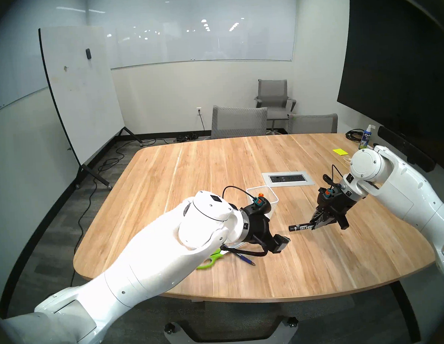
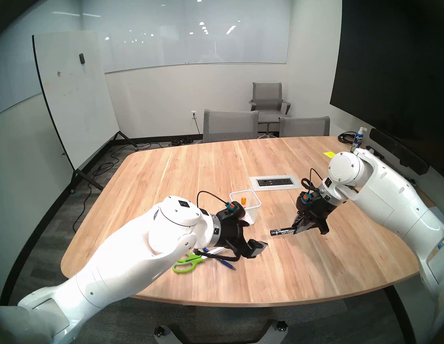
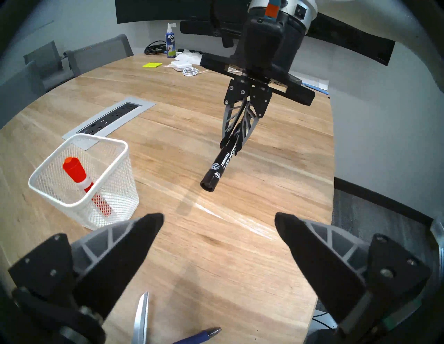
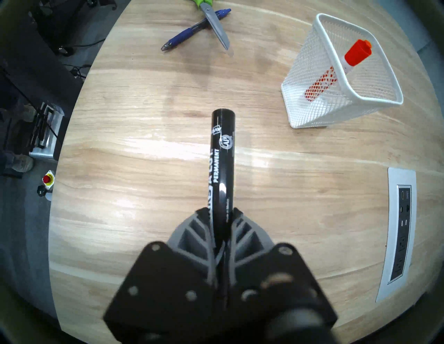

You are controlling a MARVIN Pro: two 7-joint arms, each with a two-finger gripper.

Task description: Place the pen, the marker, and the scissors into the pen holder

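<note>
My right gripper (image 4: 219,211) is shut on the cap end of the thick black marker (image 4: 222,149), holding it above the table with the barrel sticking out toward the left arm. The white mesh pen holder (image 3: 115,192) stands upright behind my left wrist, with an orange-capped marker (image 3: 74,169) leaning inside. The green-handled scissors (image 2: 185,264) and the blue pen (image 2: 228,264) lie crossed on the table beneath my left forearm. My left gripper (image 3: 218,221) hangs open well above the table to the right of the scissors with nothing in it.
A grey power outlet panel (image 1: 287,178) is set into the table behind the holder. Yellow sticky notes (image 1: 339,151), a spray bottle (image 1: 367,139) and cables sit at the far right. Grey chairs (image 1: 238,122) stand along the far edge.
</note>
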